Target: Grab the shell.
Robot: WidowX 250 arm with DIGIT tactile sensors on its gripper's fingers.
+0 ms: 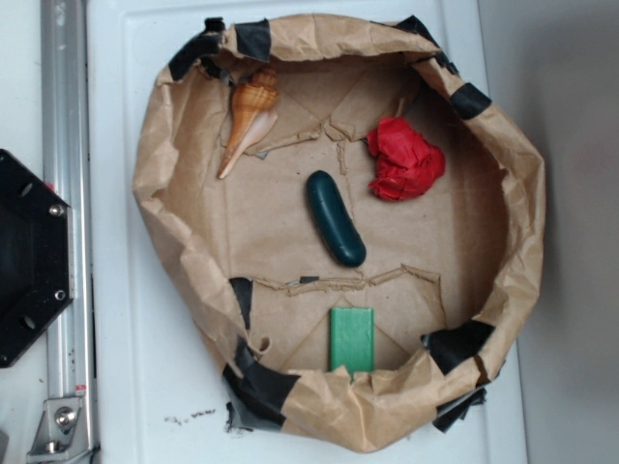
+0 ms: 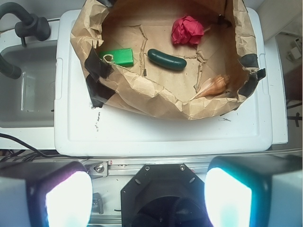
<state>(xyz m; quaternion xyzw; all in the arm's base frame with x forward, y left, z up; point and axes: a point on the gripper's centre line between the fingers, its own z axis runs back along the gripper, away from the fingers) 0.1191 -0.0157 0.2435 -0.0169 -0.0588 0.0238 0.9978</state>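
Observation:
The shell (image 1: 250,114) is orange-tan and ribbed, with a thin tail pointing down-left. It lies at the upper left inside the brown paper nest (image 1: 155,184). In the wrist view the shell (image 2: 212,87) shows only partly behind the paper rim at the right. My gripper (image 2: 148,196) is open, its two fingertips (image 2: 68,198) wide apart with nothing between them. It hangs high over the black robot base (image 2: 161,187), far from the shell. The gripper does not show in the exterior view.
Inside the nest also lie a dark green pickle (image 1: 336,218), a red paper wad (image 1: 404,160) and a green block (image 1: 351,338). The nest sits on a white lid (image 1: 116,319). A metal rail (image 1: 68,126) and the black base (image 1: 29,256) stand at the left.

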